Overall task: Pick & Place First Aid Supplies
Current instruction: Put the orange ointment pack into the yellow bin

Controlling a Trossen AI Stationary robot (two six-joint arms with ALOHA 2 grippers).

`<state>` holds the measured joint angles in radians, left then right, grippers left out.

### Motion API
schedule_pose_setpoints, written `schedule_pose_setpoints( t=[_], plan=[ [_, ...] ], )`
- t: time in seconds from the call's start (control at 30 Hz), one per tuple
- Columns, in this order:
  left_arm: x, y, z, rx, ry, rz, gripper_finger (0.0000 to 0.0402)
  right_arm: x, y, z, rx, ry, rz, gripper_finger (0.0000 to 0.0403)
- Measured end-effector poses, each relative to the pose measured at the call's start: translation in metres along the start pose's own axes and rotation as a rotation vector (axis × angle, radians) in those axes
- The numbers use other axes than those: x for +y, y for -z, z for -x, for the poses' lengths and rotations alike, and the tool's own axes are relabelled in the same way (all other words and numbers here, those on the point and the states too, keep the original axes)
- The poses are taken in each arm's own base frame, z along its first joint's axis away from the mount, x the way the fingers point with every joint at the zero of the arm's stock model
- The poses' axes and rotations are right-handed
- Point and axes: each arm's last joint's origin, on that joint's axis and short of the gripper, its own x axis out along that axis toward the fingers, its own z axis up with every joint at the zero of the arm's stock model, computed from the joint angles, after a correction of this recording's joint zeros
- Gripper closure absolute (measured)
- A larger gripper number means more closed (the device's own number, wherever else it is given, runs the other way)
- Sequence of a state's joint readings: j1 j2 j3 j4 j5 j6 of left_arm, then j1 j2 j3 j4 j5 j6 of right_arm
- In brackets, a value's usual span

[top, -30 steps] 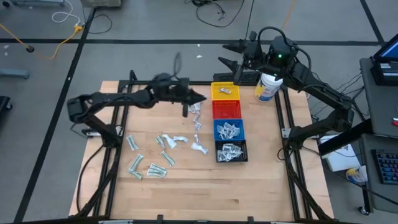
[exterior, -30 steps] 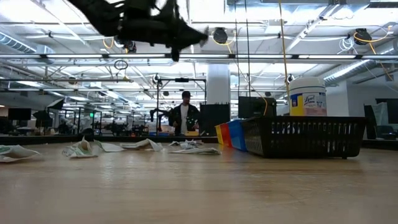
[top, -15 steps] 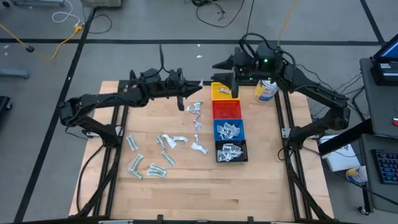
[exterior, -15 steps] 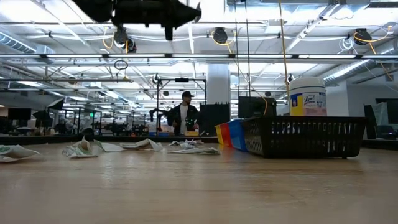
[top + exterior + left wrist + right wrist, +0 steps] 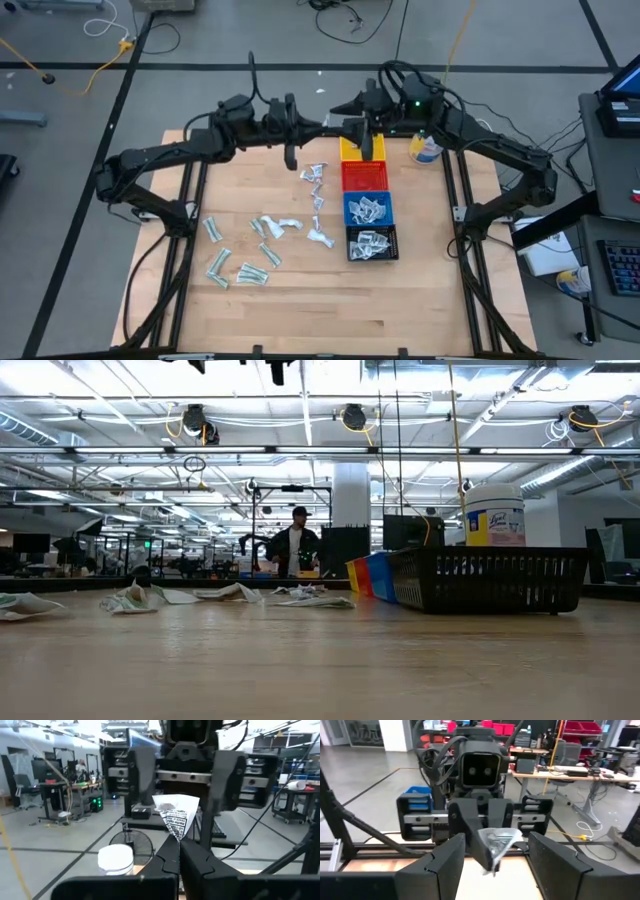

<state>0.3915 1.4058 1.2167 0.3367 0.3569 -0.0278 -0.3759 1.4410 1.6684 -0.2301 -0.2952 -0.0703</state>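
Note:
High above the table's far edge, my left gripper [image 5: 178, 845] is shut on a small white crumpled packet with black print [image 5: 175, 815] and points level toward the table's right. My right gripper [image 5: 496, 851] faces it, open. Its two fingers stand on either side of the packet [image 5: 496, 841] without touching it. In the high view the two grippers meet near the yellow bin [image 5: 362, 148]. More first aid supplies [image 5: 262, 245] lie loose on the wooden table [image 5: 180, 310]. My left gripper pinches the packet's narrow lower corner [image 5: 176, 834] between its two shut fingers. The fingers lie level and come from the table's left. The packet fans out past the fingertips, lifted clear of the table and bins.
A row of bins runs from far to near at the table's right: yellow, red [image 5: 365, 177], blue [image 5: 369, 210] and black [image 5: 372, 243], the near two holding packets. A white jar with a yellow label [image 5: 427, 148] stands at the far right. A person [image 5: 297, 545] stands far behind the table.
My left gripper has risen with the packet, out of the top of the low view, and levelled out toward the right gripper. My right gripper has moved toward the table's left and a little lower, coming to face the left gripper with its fingers around the packet.

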Motion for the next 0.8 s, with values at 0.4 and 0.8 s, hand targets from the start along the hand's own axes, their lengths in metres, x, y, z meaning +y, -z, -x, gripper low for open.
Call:
schedule_pose_setpoints(
  t=[0.4, 0.8],
  plan=[
    [-0.008, 0.0, -0.003, 0.001, 0.009, 0.003, 0.0402, 0.002, 0.014, -0.014, -0.022, -0.059, -0.051, 0.0245],
    [-0.008, 0.0, -0.003, -0.001, 0.011, 0.056, 0.0393, 0.006, 0.013, -0.015, -0.032, -0.073, -0.026, 0.0398]
  ],
)
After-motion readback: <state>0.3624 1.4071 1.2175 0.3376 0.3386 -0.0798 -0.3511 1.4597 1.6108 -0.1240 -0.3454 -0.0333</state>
